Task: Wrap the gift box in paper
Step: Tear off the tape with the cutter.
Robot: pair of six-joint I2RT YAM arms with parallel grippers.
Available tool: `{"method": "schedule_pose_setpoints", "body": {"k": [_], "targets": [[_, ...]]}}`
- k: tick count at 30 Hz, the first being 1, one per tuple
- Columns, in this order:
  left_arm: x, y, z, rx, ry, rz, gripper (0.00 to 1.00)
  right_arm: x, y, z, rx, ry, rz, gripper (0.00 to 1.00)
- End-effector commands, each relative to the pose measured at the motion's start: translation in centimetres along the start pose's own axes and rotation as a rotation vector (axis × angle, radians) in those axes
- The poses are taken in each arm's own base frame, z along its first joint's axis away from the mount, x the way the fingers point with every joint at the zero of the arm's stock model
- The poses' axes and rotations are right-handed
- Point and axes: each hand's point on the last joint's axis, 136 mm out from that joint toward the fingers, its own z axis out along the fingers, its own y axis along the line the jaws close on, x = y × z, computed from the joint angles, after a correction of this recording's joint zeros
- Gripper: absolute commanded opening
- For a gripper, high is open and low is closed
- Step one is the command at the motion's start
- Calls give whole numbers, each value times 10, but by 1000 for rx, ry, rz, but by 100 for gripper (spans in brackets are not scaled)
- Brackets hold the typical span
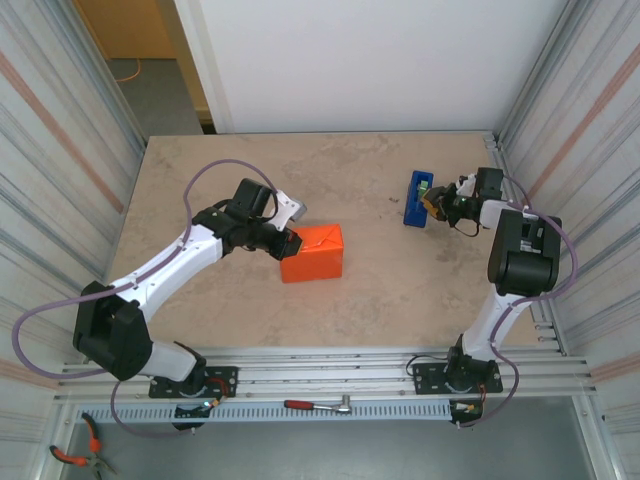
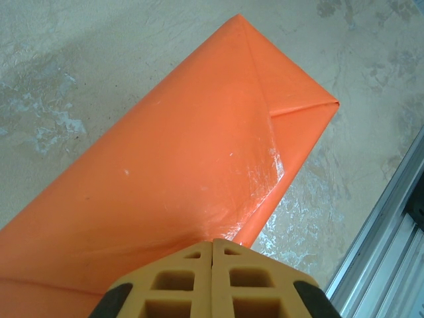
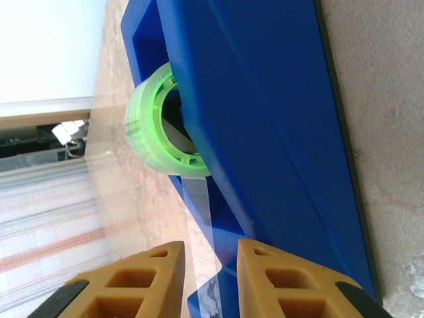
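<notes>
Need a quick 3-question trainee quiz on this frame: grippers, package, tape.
1. True or false: the left gripper is shut, with its tip at the package wrapped in orange paper.
2. Multiple choice: what is the right gripper working at? A) the orange package B) the blue tape dispenser C) a pair of scissors
3. Fill in: the tape roll in the dispenser has a ___ core.

Key: 1 true. 2 B; a strip of clear tape runs down between its parted fingers. 3 green.
</notes>
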Motion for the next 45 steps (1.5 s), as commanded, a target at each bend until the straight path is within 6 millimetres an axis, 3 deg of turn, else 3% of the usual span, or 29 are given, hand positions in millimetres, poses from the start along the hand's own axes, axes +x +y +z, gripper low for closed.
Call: {"method": "schedule_pose_setpoints", "body": {"k": [1,8,18,45], "targets": [[72,27,25,-103,266,-91,0,-1,8,6,-30,21,-1,25],[73,27,25,-102,268,-92,0,2,11,7,-35,31,-7,21],[73,26,25,-98,269,-91,0,7,11,7,-83,39,24,23],[74,25,25,-94,268,-86,0,21,-7,8,-131,51,92,22]]}}
